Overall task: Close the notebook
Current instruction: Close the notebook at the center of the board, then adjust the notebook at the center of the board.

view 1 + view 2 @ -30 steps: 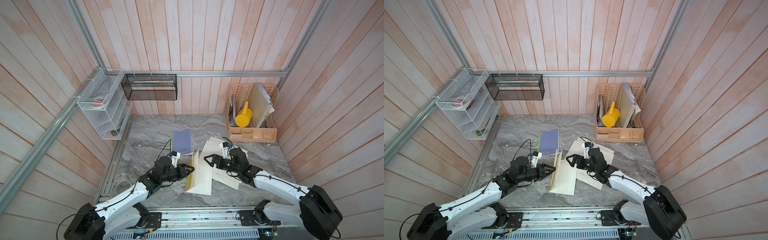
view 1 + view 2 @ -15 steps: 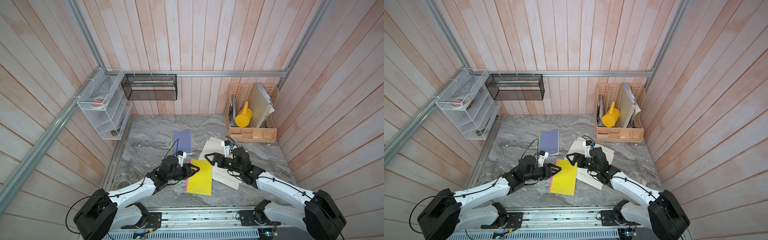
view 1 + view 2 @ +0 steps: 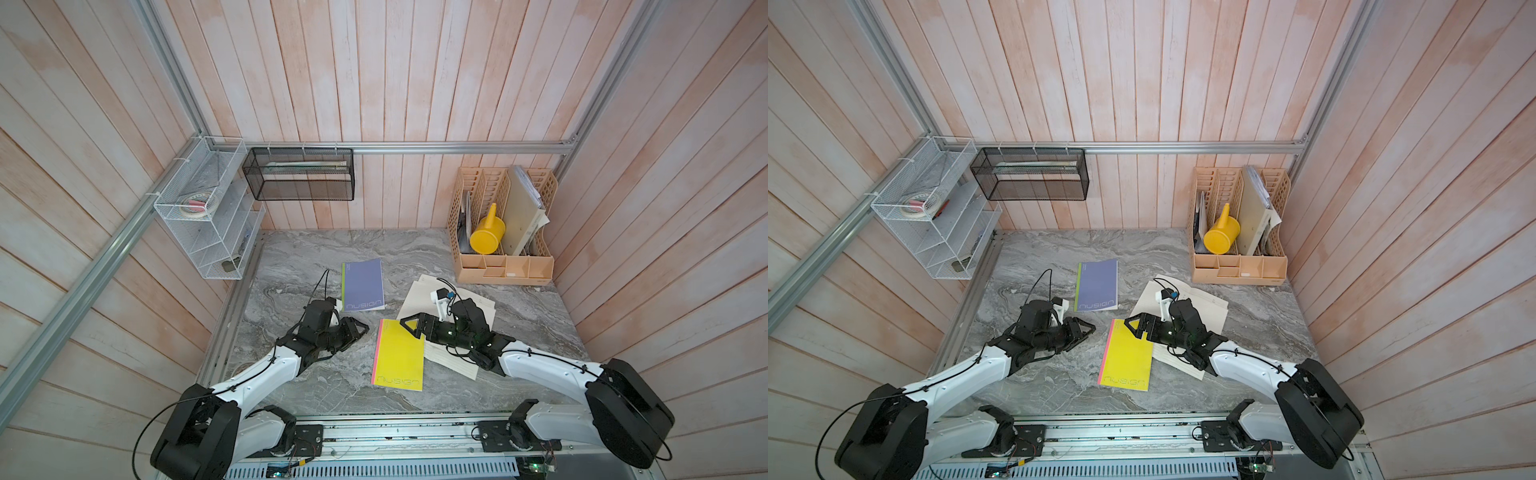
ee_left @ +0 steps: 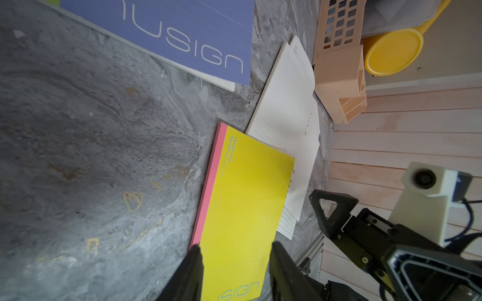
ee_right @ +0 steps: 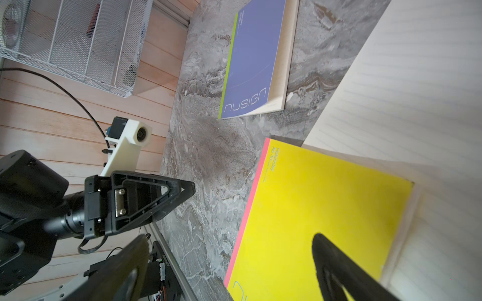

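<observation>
**So, the notebook looks shut, only the back-off left?**

The yellow notebook lies flat on the worktop, cover up and pink spine on its left edge. I can't see any page poking out from under that cover. Its right side overlaps some loose lined sheets. A purple notebook, also closed, sits a bit beyond its far left corner.

The left pincer hovers just off the notebook's left edge with its jaws partly spread and nothing between them. The right pincer hangs over the notebook's far corner, jaws wide apart and empty. I can't tell whether a fingertip is actually touching the cover.

My read is that the closing itself is done and this is the let-go stage. The next move should be to lift both arms straight up and away from the notebook. A dragging fingertip could flip the cover back open or shove the book further onto those sheets.
</observation>
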`<state>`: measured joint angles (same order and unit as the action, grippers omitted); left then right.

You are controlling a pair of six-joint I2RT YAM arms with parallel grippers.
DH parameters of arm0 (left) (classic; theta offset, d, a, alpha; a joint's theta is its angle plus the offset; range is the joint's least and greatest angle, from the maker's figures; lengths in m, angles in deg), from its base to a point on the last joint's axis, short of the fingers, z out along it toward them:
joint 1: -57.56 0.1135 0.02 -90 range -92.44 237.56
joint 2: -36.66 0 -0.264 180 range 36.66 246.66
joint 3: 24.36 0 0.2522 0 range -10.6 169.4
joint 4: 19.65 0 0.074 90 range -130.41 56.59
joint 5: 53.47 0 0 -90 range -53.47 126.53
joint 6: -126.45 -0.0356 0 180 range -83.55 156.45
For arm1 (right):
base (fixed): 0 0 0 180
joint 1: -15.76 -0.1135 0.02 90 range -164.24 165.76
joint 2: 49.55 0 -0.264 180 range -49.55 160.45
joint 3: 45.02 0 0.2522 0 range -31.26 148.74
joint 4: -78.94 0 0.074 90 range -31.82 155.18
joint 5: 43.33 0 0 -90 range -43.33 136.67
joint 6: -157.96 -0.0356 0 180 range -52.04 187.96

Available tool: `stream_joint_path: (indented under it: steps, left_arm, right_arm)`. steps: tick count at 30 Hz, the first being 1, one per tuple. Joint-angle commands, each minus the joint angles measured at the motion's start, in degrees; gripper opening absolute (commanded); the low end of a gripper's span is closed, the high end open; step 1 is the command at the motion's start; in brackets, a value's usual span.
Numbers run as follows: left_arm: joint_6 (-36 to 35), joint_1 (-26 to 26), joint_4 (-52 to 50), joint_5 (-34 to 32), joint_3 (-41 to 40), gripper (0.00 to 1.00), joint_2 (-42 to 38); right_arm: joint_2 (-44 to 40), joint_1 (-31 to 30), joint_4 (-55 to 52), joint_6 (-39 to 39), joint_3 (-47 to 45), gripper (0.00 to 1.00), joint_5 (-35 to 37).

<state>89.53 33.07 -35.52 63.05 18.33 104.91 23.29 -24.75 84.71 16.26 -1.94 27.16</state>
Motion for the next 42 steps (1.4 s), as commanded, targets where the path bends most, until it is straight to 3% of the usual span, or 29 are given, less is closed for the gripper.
stream_joint_path:
  steps: [1, 15, 42]
  left_arm:
    - [-2.63, 0.49, -0.27, 3.38, -0.59, 0.45, 0.94]
    - [0.53, 0.58, 10.32, 9.32, -3.92, 0.45, 7.78]
    - [-0.6, 0.58, 11.11, 11.93, -1.53, 0.45, 14.66]
  right_arm:
    - [-0.47, -2.28, -2.1, -1.57, -0.85, 0.98, 0.13]
    - [-4.36, -5.72, -3.09, -4.03, -7.03, 0.98, 2.68]
    - [-1.19, -8.08, -12.01, -3.38, -7.89, 0.98, 2.79]
